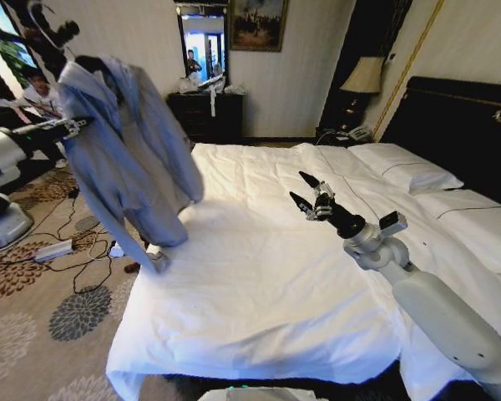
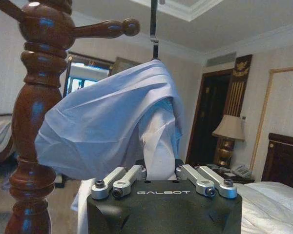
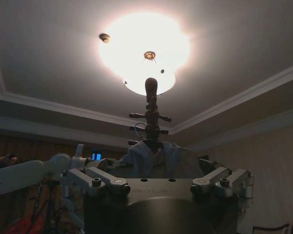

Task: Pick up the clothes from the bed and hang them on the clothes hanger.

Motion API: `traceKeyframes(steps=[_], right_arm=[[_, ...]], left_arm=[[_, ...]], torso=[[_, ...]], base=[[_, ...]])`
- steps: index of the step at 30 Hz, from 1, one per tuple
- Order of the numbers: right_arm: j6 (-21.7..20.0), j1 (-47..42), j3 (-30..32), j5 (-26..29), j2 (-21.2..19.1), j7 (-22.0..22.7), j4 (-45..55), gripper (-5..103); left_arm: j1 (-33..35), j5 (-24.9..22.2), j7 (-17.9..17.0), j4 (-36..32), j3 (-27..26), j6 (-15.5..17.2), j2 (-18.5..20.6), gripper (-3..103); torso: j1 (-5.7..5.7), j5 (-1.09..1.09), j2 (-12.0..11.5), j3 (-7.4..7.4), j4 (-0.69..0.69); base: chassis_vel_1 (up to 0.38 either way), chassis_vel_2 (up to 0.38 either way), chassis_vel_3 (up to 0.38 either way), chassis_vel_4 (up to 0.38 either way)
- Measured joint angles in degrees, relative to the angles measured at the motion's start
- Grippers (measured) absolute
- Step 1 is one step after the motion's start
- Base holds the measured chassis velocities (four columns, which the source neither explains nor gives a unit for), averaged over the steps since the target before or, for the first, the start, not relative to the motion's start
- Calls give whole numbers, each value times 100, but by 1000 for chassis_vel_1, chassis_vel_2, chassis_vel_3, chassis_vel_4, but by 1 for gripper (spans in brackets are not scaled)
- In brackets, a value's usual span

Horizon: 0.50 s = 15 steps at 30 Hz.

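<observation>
The grey-blue shirt [image 1: 127, 150] is draped lengthwise at 10 o'clock on the wooden stand [image 2: 36, 122], nearer the left gripper [image 2: 161, 168], whose fingers are nearly closed, gripping the shirt; the right gripper [image 1: 305, 194] is spread over the bed [image 1: 259, 276].

The thin grey-blue long-sleeved shirt [image 1: 125, 150] is plain and pale, without print. The wide bed's white linen [image 1: 259, 276] carries thin dark stripe lines near the white pillows [image 1: 405, 167], against a tall black headboard [image 1: 459, 125]. The turned wooden stand [image 2: 31, 146] is glossy reddish brown. The beige carpet [image 1: 42, 326] bears dark grey and brown flower medallions.
</observation>
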Motion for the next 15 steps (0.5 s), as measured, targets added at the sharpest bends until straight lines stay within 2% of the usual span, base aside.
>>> traceKeyframes(steps=[6, 8, 11, 15], right_arm=[[15, -32, 67, -23, -36, -52, 34, 100], [20, -39, 77, -23, -44, -58, 33, 100], [51, -61, 99, -31, -76, -91, -8, 100], [76, -61, 105, -42, -79, -110, -65, 100]], left_arm=[[-819, -87, -282, 358, 525, 212, -247, 19], [-948, -87, -296, 444, 619, 231, -294, 19], [-1452, -87, -314, 793, 1067, 308, -495, 19], [-1784, -61, -332, 1094, 1430, 377, -701, 19]], torso=[[-2, 0, 0, -1, -2], [-2, 0, 0, -1, -2], [-1, 0, 0, -1, -2], [-2, 0, 0, -1, -2]], base=[[0, 0, 0, 0], [0, 0, 0, 0], [0, 0, 0, 0], [0, 0, 0, 0]])
